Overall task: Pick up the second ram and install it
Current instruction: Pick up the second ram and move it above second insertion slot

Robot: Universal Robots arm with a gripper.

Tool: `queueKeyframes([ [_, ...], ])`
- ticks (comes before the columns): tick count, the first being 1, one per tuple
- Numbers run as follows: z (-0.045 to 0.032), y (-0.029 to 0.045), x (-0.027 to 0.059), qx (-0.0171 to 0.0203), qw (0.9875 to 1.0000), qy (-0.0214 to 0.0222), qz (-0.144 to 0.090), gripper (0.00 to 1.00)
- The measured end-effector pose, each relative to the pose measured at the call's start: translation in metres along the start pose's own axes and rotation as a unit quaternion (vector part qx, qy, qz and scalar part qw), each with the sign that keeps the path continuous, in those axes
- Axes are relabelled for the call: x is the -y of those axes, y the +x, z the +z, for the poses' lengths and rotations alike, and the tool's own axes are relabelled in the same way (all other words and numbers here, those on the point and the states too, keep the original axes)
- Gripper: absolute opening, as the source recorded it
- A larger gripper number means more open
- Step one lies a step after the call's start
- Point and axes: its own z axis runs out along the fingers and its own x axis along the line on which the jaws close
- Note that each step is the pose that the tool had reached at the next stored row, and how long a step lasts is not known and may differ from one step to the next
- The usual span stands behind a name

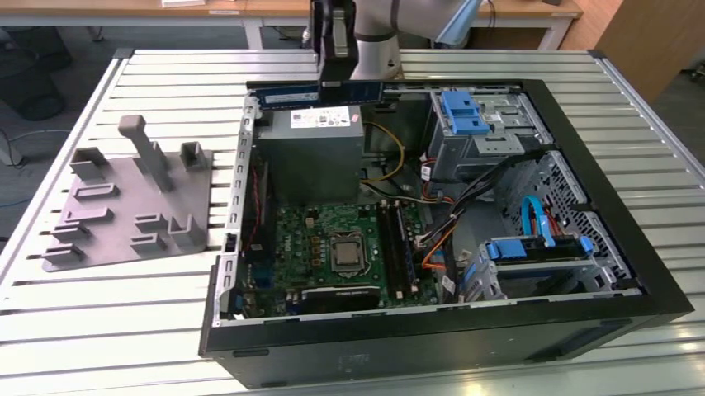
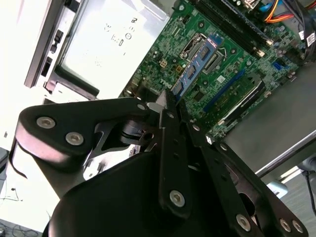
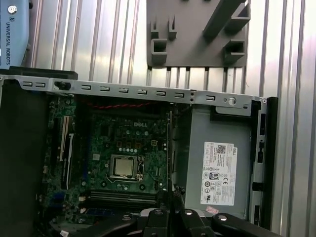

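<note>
Over the power supply (image 1: 314,157) in the exterior view, the gripper (image 1: 333,82) hangs with its jaws pinched on the second ram (image 1: 289,97). In the second wrist view, it juts edge-on above the motherboard (image 2: 232,74). In the first wrist view, the slots (image 3: 123,196) lie crosswise to it, so I judge the ram needs to be held level and turned parallel.

Arm (image 1: 380,25) stands upright; fingers (image 2: 170,138) point down, clamped on the second ram (image 1: 289,97)
</note>
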Motion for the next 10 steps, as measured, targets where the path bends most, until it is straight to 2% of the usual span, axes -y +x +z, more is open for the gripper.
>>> queueKeyframes([
  [10, 0.0007, 0.0012, 0.0163, 0.0000, 1.0000, 0.0000, 0.000, 0.14],
])
